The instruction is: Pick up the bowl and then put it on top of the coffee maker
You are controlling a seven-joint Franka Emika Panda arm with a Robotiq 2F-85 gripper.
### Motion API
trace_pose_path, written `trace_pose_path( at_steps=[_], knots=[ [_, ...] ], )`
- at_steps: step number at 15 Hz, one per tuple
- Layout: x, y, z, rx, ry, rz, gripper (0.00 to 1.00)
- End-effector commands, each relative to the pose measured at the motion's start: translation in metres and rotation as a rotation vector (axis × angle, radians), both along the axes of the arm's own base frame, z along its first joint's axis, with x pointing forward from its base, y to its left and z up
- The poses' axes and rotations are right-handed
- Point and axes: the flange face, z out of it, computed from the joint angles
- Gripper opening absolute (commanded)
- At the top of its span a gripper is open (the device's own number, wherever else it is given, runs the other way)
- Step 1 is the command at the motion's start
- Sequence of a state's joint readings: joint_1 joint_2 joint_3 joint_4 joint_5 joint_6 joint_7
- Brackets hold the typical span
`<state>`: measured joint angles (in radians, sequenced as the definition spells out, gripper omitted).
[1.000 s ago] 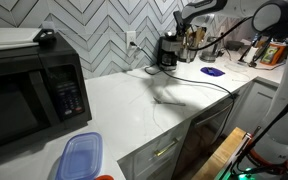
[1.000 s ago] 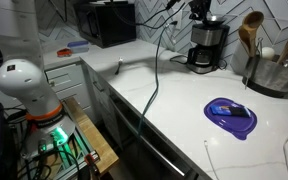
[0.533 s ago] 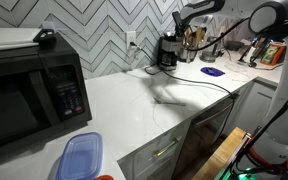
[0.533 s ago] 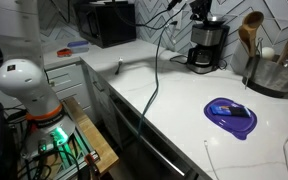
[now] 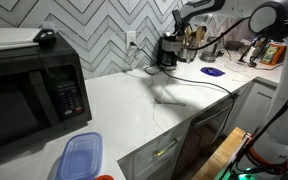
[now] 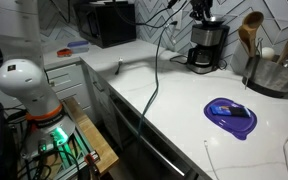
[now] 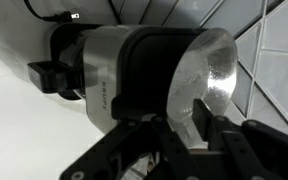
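In the wrist view the shiny silver bowl point(image 7: 206, 72) sits tilted over the top of the black and silver coffee maker point(image 7: 109, 75). My gripper point(image 7: 192, 128) has its two black fingers opening at the bowl's rim, one on each side. In both exterior views the gripper point(image 5: 180, 20) point(image 6: 201, 12) hangs right above the coffee maker point(image 5: 168, 52) point(image 6: 206, 45) at the back of the white counter. The bowl shows in the second of them.
A large black microwave point(image 5: 29, 90) and a translucent blue container point(image 5: 81, 155) stand at one end of the counter. A flat dark-blue disc point(image 6: 230, 113) lies near the coffee maker. A steel pot with utensils point(image 6: 274, 72) stands beside the coffee maker. Cables cross the counter point(image 6: 154, 80).
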<state>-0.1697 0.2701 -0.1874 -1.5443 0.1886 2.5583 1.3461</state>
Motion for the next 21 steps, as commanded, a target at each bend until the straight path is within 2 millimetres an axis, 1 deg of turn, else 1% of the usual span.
trace_pose_path(
  at_steps=[1, 3, 5, 6, 10, 12, 14, 17, 20, 21],
  knots=[
    [-0.012, -0.005, 0.017, -0.009, 0.020, -0.002, 0.65],
    [-0.023, -0.002, 0.028, 0.007, 0.050, 0.040, 0.79],
    [-0.042, 0.005, 0.042, 0.018, 0.119, 0.159, 0.94],
    [-0.054, 0.007, 0.049, 0.004, 0.143, 0.209, 0.99],
    [-0.102, 0.009, 0.084, -0.077, 0.222, 0.419, 1.00],
    [-0.126, 0.008, 0.095, -0.128, 0.256, 0.518, 1.00],
    [-0.149, 0.004, 0.102, -0.181, 0.282, 0.620, 1.00],
    [-0.182, -0.012, 0.104, -0.249, 0.303, 0.780, 1.00],
    [-0.211, -0.038, 0.098, -0.322, 0.326, 0.934, 1.00],
    [-0.218, -0.047, 0.095, -0.348, 0.325, 0.983, 1.00]
  ],
)
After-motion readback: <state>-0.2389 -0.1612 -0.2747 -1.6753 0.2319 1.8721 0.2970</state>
